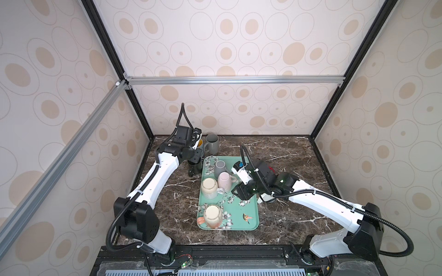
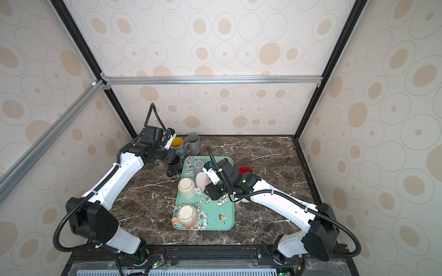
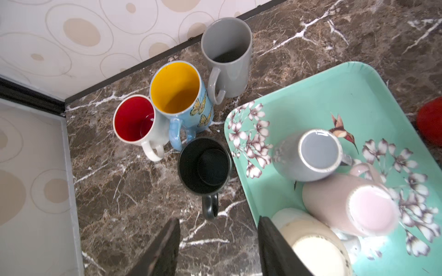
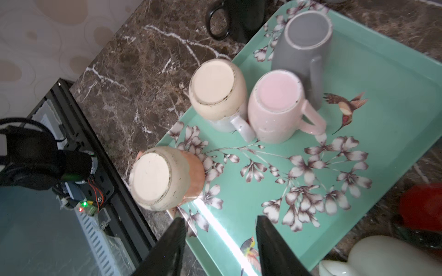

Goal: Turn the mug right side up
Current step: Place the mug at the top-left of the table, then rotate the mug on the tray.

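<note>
1. the left gripper hangs over the black mug, its jaws apart with nothing between them, so it grasps nothing.
2. the black mug stands mouth up on the table, just beside the tray. it is near the red-lined mug, the yellow-lined mug and the tall grey mug. this corner looks like the spot for righted mugs, kept clear of the tray.
3. four mugs rest base up on the tray: the grey mug, pink mug, cream mug and cream-and-orange mug. they appear to be the work left.
4. the right gripper hovers over the tray, released and empty, probably poised for one of them.
</note>
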